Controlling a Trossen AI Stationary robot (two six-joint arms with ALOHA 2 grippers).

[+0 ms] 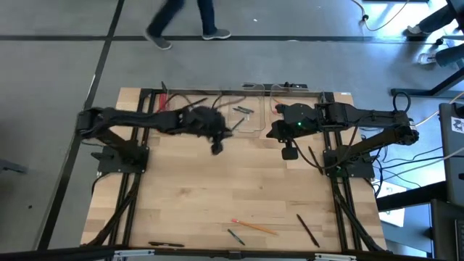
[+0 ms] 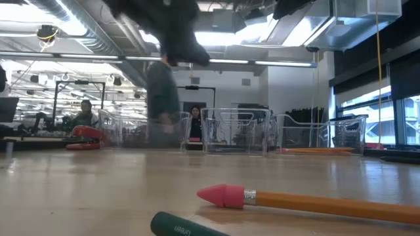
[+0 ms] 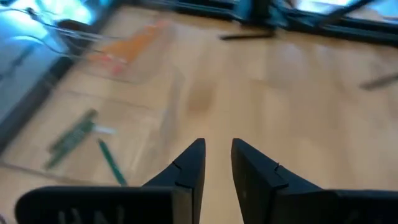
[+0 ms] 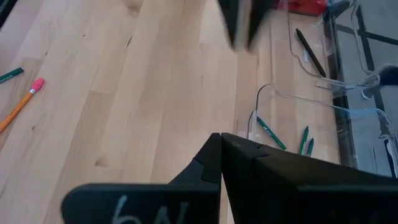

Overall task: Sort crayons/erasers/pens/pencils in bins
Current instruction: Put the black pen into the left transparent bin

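Three clear bins (image 1: 246, 109) stand in a row at the table's far edge. The middle bin holds green crayons (image 4: 273, 134), one end bin holds a black pen (image 4: 309, 53), and the other holds orange pencils (image 3: 134, 43). My left gripper (image 3: 217, 158) hangs above the table just in front of the middle bin, a little open and empty; it also shows in the high view (image 1: 217, 143). My right gripper (image 4: 221, 144) is shut and empty, in front of the right bin (image 1: 288, 152). A pencil with a pink eraser tip (image 2: 308, 200), a crayon (image 2: 184, 226) and a pen (image 1: 308, 230) lie near the table's near edge.
Another black pen (image 1: 165, 244) lies at the near left edge. A red object (image 2: 85, 134) lies at the far left, beside the bins. People show beyond the table's far side (image 1: 181, 22). Bare wood lies between the bins and the loose items.
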